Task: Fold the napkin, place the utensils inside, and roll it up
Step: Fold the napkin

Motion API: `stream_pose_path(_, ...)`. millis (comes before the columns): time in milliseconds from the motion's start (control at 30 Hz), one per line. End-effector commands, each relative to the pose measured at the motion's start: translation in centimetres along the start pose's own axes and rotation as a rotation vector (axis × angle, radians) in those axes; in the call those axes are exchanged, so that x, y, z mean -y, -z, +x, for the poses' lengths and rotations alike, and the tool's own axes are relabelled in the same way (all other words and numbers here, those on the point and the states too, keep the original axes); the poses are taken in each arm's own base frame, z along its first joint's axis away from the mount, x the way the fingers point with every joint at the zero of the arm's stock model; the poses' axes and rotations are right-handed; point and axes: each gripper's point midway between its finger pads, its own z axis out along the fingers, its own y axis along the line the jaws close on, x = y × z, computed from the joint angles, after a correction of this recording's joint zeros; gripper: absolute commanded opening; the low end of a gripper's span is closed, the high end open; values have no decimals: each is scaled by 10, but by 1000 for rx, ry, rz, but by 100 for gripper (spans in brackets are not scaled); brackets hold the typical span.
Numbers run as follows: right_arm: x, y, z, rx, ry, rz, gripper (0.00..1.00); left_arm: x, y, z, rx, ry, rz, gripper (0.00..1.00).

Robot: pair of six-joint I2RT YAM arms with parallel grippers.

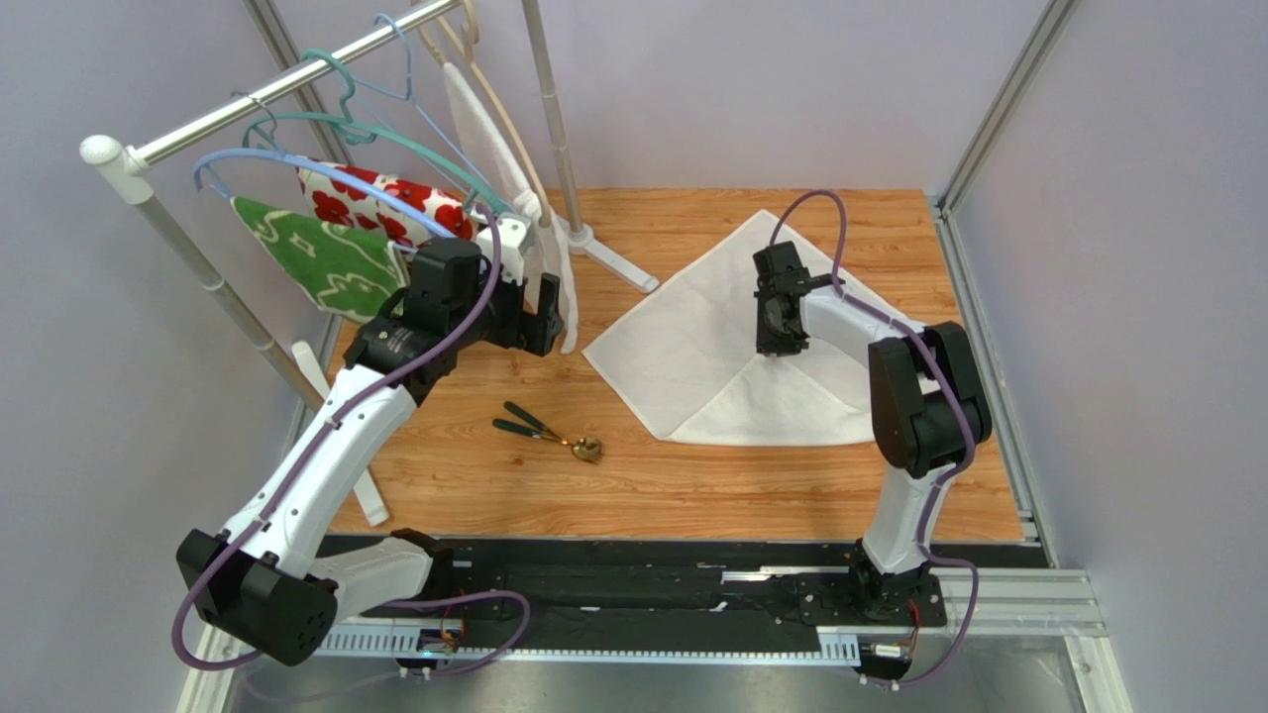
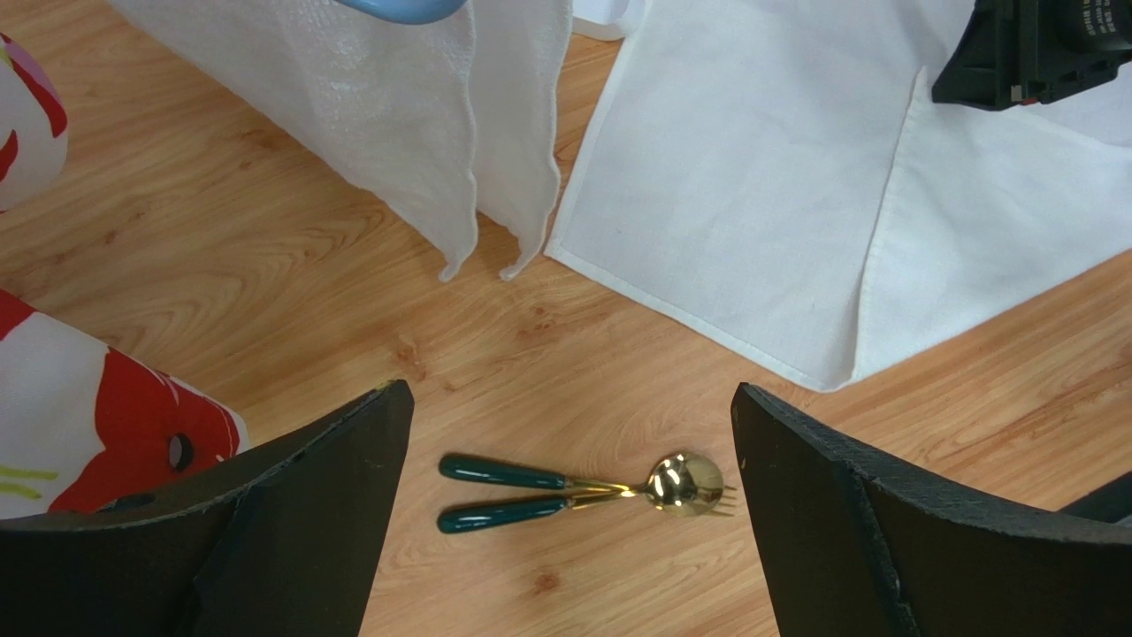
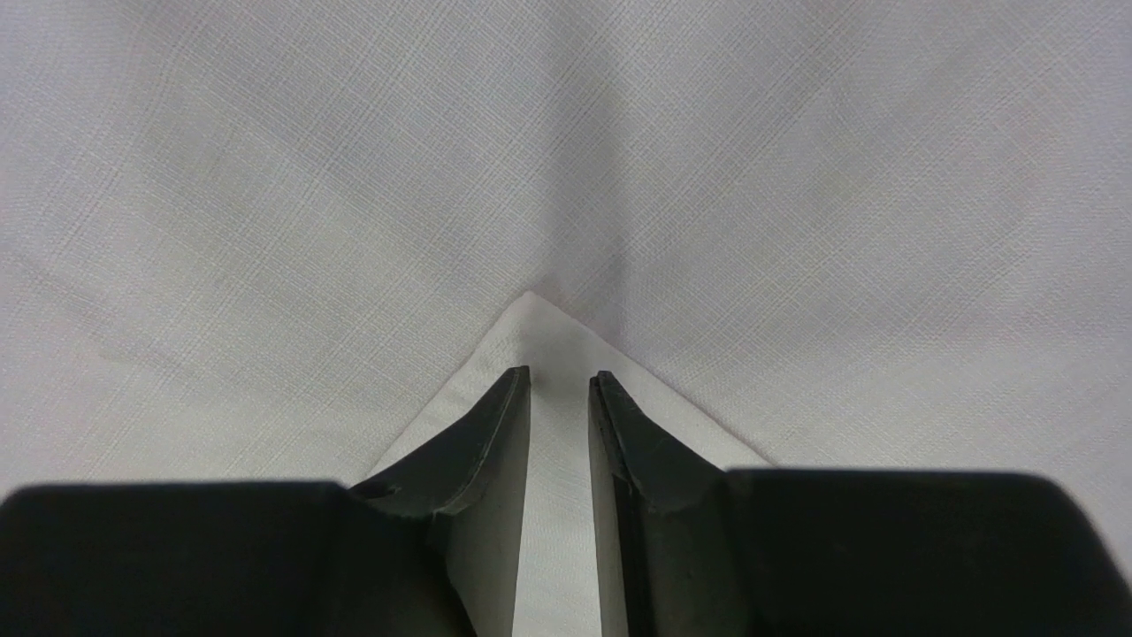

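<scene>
The napkin [image 1: 700, 349] lies flat on the wooden table at the centre right, with its near corner folded in toward the middle. It also shows in the left wrist view [image 2: 744, 199]. My right gripper [image 1: 777, 330] hangs low over that folded corner [image 3: 532, 319]. Its jaws stand a narrow gap apart, and flat cloth shows between them [image 3: 560, 385]. The utensils [image 1: 548, 431], a spoon and a fork with dark green handles and gold heads, lie crossed on the bare wood left of the napkin. My left gripper [image 1: 543, 320] is wide open and empty, high above the utensils [image 2: 585, 489].
A clothes rack [image 1: 223, 112] stands at the back left, with hangers holding a red-flowered cloth [image 1: 380, 201], a green patterned cloth [image 1: 320, 260] and a textured white cloth [image 2: 399, 120]. The white cloth hangs close to my left gripper. The rack's foot [image 1: 610, 256] rests near the napkin's far left edge.
</scene>
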Motion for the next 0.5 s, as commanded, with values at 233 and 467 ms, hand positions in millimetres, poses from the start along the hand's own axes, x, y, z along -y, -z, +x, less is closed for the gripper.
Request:
stream_pose_path(233, -7, 15, -27, 71, 9, -19, 20, 4, 2, -6, 26, 6, 27, 99)
stream_pose_path(467, -17, 7, -29, 67, -5, -55, 31, 5, 2, -6, 24, 10, 33, 99)
